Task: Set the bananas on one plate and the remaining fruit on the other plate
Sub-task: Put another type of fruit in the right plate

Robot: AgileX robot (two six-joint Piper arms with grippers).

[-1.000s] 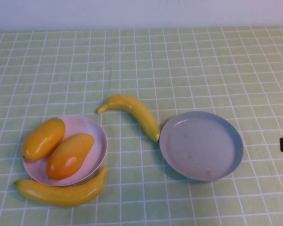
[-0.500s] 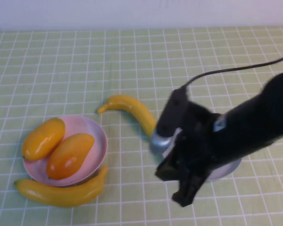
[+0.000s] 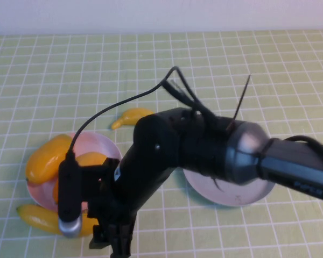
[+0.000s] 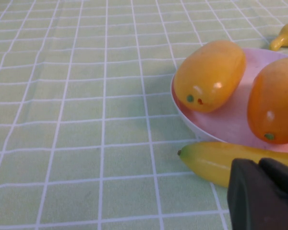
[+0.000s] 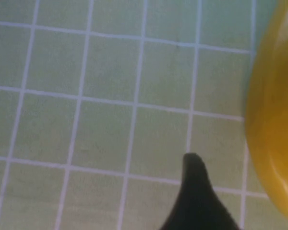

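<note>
Two mangoes (image 3: 40, 161) (image 3: 91, 158) lie on the pink plate (image 3: 105, 148). The near banana (image 3: 35, 215) lies on the cloth along the plate's front rim. The far banana (image 3: 130, 115) lies between the plates, mostly hidden by my right arm. That arm also covers much of the grey-blue plate (image 3: 247, 196), which holds nothing that shows. My right gripper (image 3: 112, 243) hangs open over the near banana's right end. In the right wrist view that banana (image 5: 273, 120) sits just inside one finger (image 5: 194, 191). My left gripper (image 4: 261, 191) is shut and empty, just in front of the near banana (image 4: 206, 160).
A green checked cloth (image 3: 54, 75) covers the whole table. My right arm (image 3: 204, 150) reaches from the right edge across the middle to the front left. A silver wrist camera (image 3: 70, 226) on it hangs over the near banana.
My right arm has swung in from the right edge, across the grey-blue plate, to the near banana by the pink plate. Its jaws now stand open. The fruit and plates have not moved.
</note>
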